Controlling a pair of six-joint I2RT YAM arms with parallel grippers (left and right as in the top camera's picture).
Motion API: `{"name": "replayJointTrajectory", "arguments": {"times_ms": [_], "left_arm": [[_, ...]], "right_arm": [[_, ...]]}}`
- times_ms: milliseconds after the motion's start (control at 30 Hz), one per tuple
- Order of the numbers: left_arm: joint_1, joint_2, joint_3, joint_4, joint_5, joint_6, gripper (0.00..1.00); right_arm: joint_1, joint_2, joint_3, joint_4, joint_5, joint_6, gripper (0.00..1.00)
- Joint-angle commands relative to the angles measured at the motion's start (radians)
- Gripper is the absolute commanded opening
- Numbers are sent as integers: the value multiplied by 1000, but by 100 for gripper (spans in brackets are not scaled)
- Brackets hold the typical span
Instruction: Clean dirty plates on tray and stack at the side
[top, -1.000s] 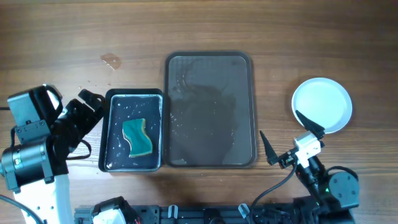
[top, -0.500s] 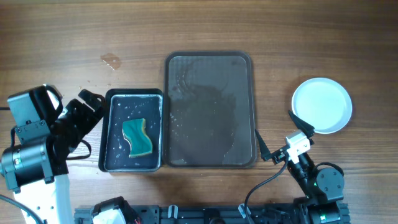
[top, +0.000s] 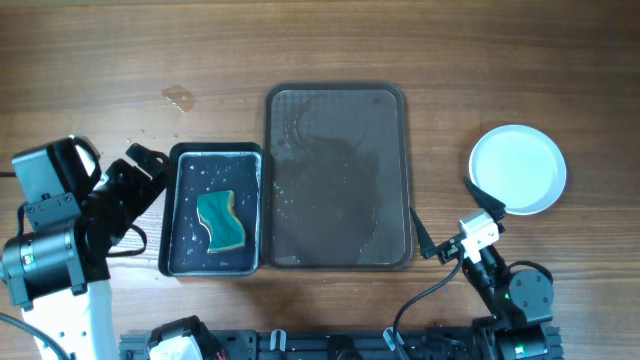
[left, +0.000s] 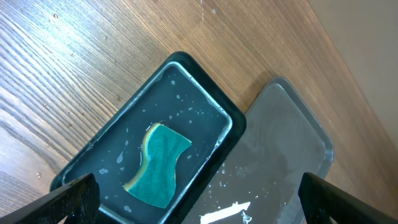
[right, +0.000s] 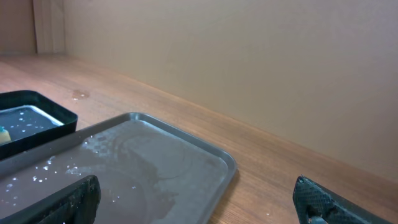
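Plate (top: 518, 168) sits on the bare table (top: 300, 50), right of the tray (top: 340, 180) and clear of it. That is the stacking side, and the plate looks white and spotless, so by that showing the wash is done. The grey tray carries only a film of water and droplets, no dish on it. The sponge (top: 221, 221) rests in the water tub (top: 215, 152), snug against the tray's left edge, handy for a wiping arm. The right gripper (top: 452, 222) hovers by the tray's near right corner, jaws spread wide, nothing in them. The plate lies just beyond its outer finger, not touching. The left gripper (left: 205, 202) looks down on the tub, fingers likewise splayed and empty, the sponge ahead of them.
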Motion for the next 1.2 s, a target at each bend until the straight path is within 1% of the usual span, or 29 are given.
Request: {"name": "replayJointTrajectory", "arguments": {"times_ms": [0, 533, 700, 767, 833, 867, 900, 1000, 1033, 1100, 1167], "left_arm": [[6, 0, 16, 3, 8, 5, 100], [2, 0, 16, 3, 8, 5, 100], [-46, -43, 16, 3, 8, 6, 100], [-110, -79, 14, 6, -80, 13, 100], [-165, -116, 9, 11, -122, 13, 100], [-199, -148, -14, 48, -154, 13, 100], [-235, -206, -78, 164, -171, 16, 100], [-259, -340, -274, 441, -124, 89, 100], [-260, -394, -350, 515, -104, 92, 100], [-260, -476, -456, 567, -98, 87, 100], [-260, -513, -501, 565, -93, 84, 100]], "right_arm": [[-3, -14, -2, 5, -1, 1, 100], [-3, -14, -2, 5, -1, 1, 100], [-3, -14, -2, 5, -1, 1, 100], [-3, -14, -2, 5, -1, 1, 100], [-3, -14, -2, 5, -1, 1, 100], [-3, -14, -2, 5, -1, 1, 100], [-3, -14, -2, 5, -1, 1, 100], [-3, -14, -2, 5, -1, 1, 100], [-3, -14, -2, 5, -1, 1, 100], [-3, -14, -2, 5, -1, 1, 100], [-3, -14, -2, 5, -1, 1, 100]]}}
